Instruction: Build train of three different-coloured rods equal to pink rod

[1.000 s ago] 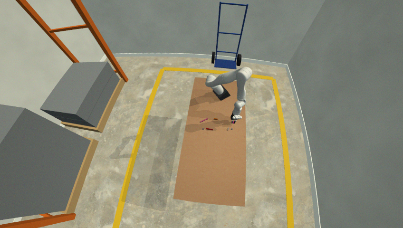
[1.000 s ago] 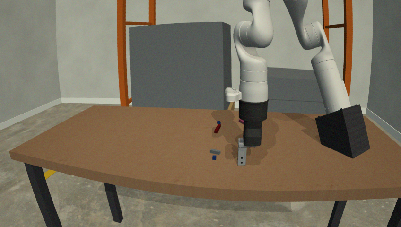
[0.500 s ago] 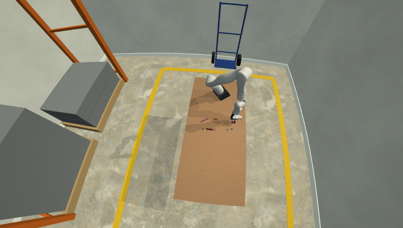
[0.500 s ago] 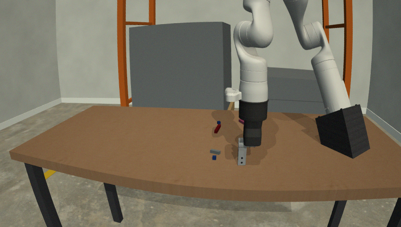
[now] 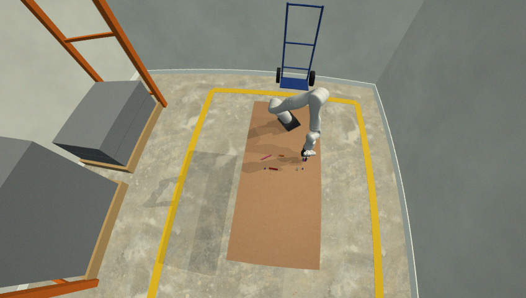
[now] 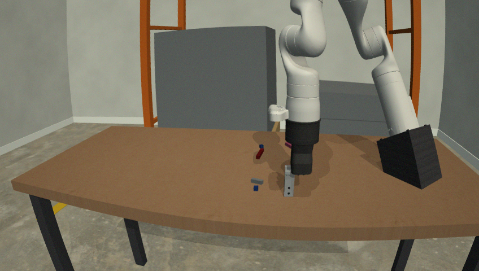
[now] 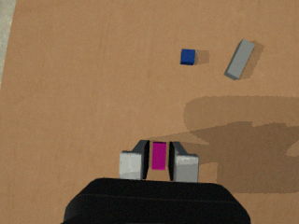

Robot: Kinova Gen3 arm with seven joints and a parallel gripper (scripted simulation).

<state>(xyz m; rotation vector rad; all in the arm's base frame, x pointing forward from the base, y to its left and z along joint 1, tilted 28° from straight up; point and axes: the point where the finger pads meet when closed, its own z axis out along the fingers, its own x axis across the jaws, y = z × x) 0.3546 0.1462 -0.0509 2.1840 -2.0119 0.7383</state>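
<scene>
Taking the grey rod [image 5: 298, 168] [image 6: 257, 181] [image 7: 240, 60] as landmark, on the table [image 5: 273, 221] [image 6: 134, 181] [image 7: 70, 93], have a blue rod [image 5: 302, 168] [image 6: 255, 188] [image 7: 188, 56] just beside it, not touching. In the top view, find the gripper [image 5: 304, 159] [image 6: 288, 192] [image 7: 159, 154] on the arm-base side of the grey rod and a little to the right, pointing down with fingertips low by the table. Can see the magenta rod [image 5: 304, 159] [image 7: 159, 156] between the fingers, with narrow gaps showing on both sides in the wrist view; so call the gripper partly open, not clamped on it. Cannot tell whether the magenta rod touches the table. Left of the grey rod in the top view, well apart, see the red rod [image 5: 273, 168] [image 6: 260, 153], then another blue rod [image 5: 265, 168] [image 6: 261, 145] near its far end. Also left, but nearer the arm base [image 5: 293, 126] [image 6: 421, 157] than the grey rod, spot the orange rod [image 5: 281, 155] and, farther left, the slanted pink rod [image 5: 266, 157] [image 6: 288, 144]. Count no three rods joined in line.

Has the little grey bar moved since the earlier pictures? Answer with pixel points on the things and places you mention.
No; the grey bar [image 5: 298, 169] [image 6: 257, 181] [image 7: 239, 60] still lies in the same place beside the nearby blue cube [image 5: 302, 168] [image 6: 256, 188] [image 7: 188, 57].
</scene>
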